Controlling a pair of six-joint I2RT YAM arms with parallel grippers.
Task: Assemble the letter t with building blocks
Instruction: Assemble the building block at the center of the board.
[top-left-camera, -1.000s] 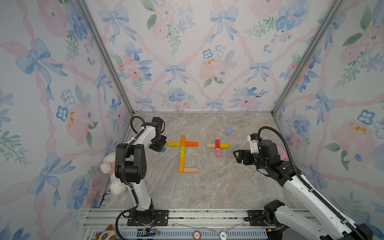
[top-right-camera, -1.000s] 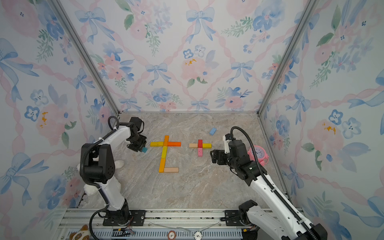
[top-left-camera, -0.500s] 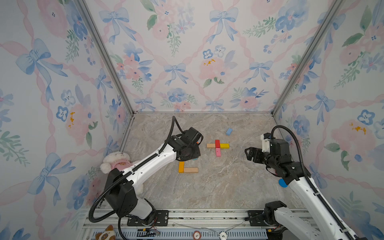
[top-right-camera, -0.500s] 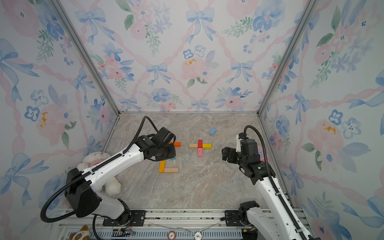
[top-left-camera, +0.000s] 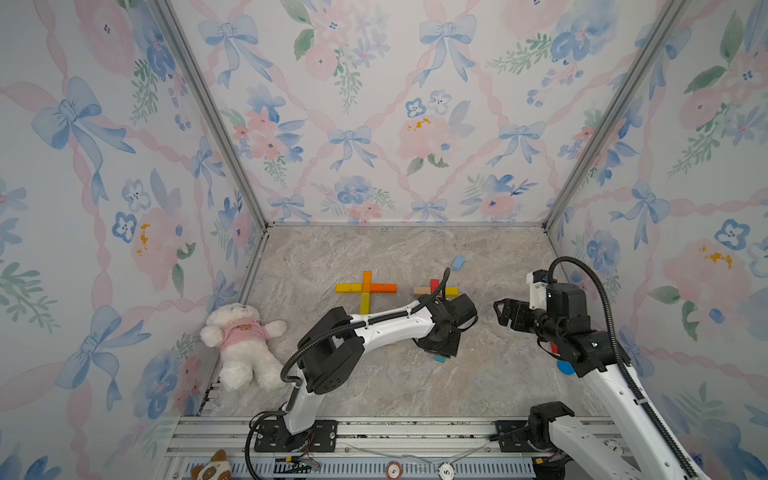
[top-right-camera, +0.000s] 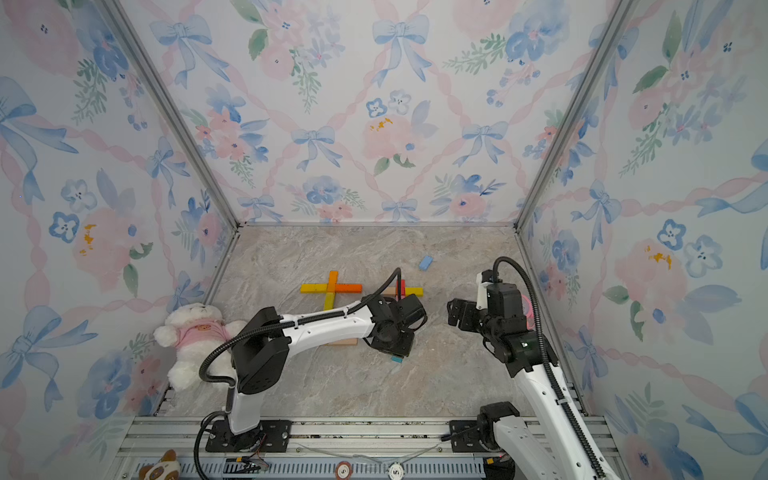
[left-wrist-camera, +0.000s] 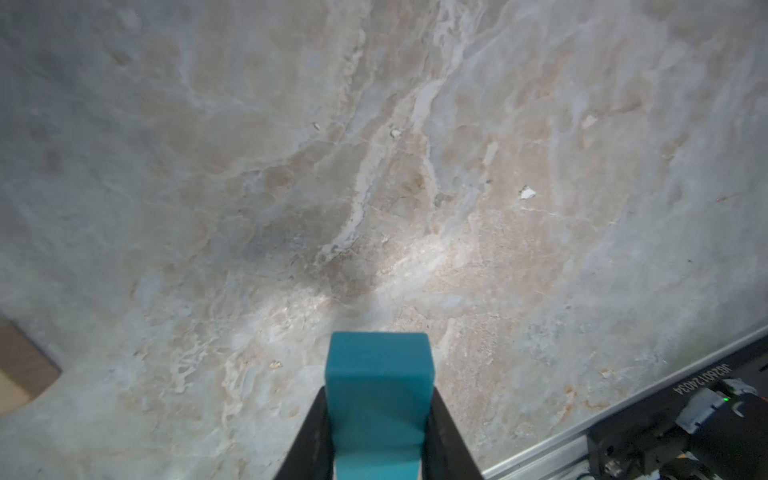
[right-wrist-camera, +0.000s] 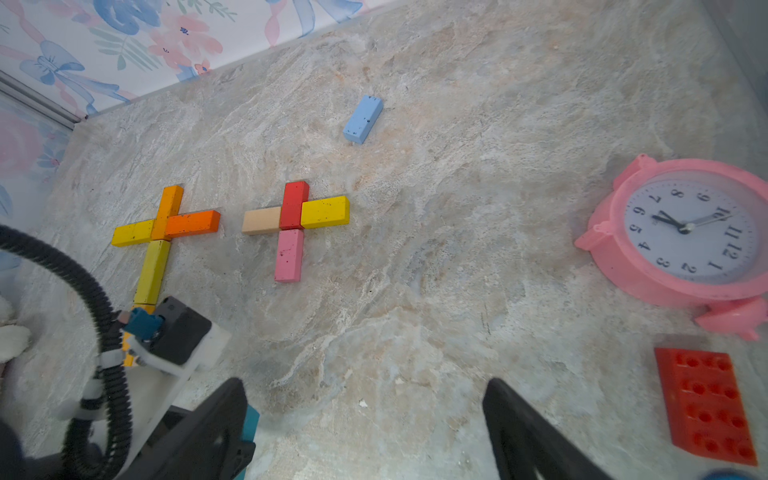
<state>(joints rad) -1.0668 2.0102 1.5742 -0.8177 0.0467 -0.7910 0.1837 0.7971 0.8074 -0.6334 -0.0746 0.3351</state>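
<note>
My left gripper (left-wrist-camera: 378, 409) is clamped on the teal block (left-wrist-camera: 379, 365) over bare table. The right gripper (right-wrist-camera: 365, 399) stands wide and empty beside it. I'd line the block lengthwise with the pink block (right-wrist-camera: 289, 254) beyond the gripper, then lower it end to end.

Soft, even light fills the booth, with only faint shadow on the marble tabletop (top-left-camera: 415, 382) under the left arm (top-left-camera: 386, 324). In the left wrist view a pale bright patch lies beyond the teal block (left-wrist-camera: 378, 386) — its near end blurred. The right wrist view bows at its edges — the pink alarm clock (right-wrist-camera: 681, 237) looks stretched.
</note>
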